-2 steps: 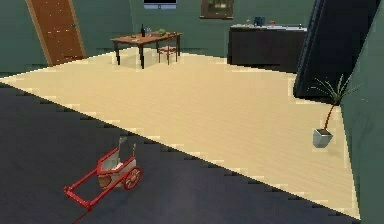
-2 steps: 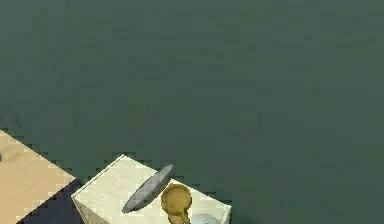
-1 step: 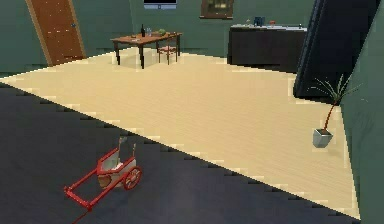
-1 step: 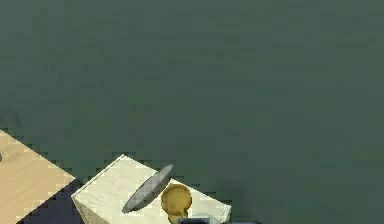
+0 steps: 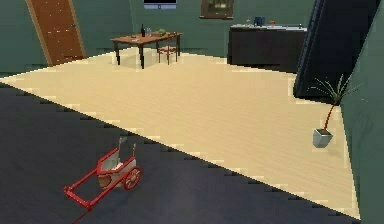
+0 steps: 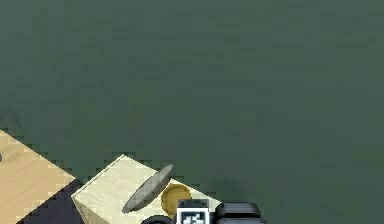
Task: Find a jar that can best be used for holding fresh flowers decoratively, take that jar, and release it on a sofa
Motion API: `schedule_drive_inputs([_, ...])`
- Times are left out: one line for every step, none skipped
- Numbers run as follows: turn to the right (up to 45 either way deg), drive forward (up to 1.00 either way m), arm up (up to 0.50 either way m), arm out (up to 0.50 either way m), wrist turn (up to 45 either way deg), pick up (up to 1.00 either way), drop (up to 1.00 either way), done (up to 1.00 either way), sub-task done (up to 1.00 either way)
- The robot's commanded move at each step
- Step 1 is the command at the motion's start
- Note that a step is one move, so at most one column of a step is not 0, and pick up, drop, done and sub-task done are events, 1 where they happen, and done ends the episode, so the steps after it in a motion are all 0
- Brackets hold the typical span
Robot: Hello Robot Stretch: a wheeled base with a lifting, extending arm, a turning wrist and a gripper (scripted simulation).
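Ahead you see pale floor [image 5: 200, 100] with an orange door [image 5: 55, 28], a red cart [image 5: 105, 176], a dining table [image 5: 145, 40], a dark counter [image 5: 265, 45] and a potted plant [image 5: 325, 118]. Sideways, a pale tabletop [image 6: 108, 186] before a green wall [image 6: 200, 80] bears a grey oblong [image 6: 148, 190] and a yellow round thing [image 6: 178, 193] near its right corner, by the end effector [image 6: 158, 218]. You cannot tell whether it grasps anything, nor whether either thing is the jar.

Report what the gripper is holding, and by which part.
It cannot be told. The gripper sits at the arm side view's bottom edge, and a grey oval thing and a yellowish round thing lie on a pale block right at it.
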Motion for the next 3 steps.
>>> schedule_drive_inputs([0.0,0.00,0.00,0.00,45.0,0.00,0.00,0.00,0.00])
schedule_drive_inputs([0.0,0.00,0.00,0.00,45.0,0.00,0.00,0.00,0.00])
schedule_drive_inputs([0.0,0.00,0.00,0.00,45.0,0.00,0.00,0.00,0.00])
